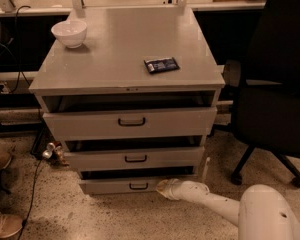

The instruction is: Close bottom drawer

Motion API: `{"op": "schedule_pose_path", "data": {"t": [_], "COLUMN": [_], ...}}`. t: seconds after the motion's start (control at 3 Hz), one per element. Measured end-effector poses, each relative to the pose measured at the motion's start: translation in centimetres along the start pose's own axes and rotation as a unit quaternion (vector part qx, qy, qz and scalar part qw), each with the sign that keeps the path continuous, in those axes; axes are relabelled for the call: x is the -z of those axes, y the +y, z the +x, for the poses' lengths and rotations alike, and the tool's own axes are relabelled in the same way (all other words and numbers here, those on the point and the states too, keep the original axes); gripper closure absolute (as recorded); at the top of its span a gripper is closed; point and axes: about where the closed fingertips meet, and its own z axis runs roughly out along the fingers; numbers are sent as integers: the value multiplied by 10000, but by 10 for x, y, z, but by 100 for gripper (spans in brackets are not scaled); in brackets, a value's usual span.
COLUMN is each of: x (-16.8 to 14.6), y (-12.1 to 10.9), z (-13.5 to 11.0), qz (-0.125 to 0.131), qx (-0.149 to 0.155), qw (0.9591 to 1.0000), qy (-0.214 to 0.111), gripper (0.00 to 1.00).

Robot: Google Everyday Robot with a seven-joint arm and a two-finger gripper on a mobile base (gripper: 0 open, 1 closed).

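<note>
1. Reaching in low from beyond the right front corner of the desk (120, 49), the white arm (210, 201) brings the claw (166, 188) down to floor level. The claw is at the face of the bottom drawer (110, 186), touching it or just short of it; which one is not clear.
2. Whether the claw is released or clenched cannot be told from here.
3. The bottom drawer is the lowest of three under the desk's front edge, below the middle drawer (100, 160) and the top drawer (80, 124). A dark gap above its slim panel suggests it is not yet fully home.
4. The coming move turns on this: the panel lies straight ahead of the claw, toward the desk's back edge, and its long axis runs left to right along the front edge. The push should therefore go square to that axis.
5. The claw sits to the right of the black handle (138, 186), nearer the right front corner. Because that is off-centre, the push could skew the tray on its runners.
6. On top, a white bowl (69, 32) stands near the back left corner and a dark packet (161, 64) lies toward the right edge. A black chair (275, 99) stands beyond that edge, clear of the push line.
</note>
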Motion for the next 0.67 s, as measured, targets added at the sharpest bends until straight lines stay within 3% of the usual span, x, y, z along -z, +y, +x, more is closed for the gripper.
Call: {"op": "schedule_pose_path", "data": {"t": [0.67], "x": [-4], "y": [-18], "z": [-2], "qz": [54], "qx": [101], "qw": [9999], "qy": [-93], "gripper": [100]}}
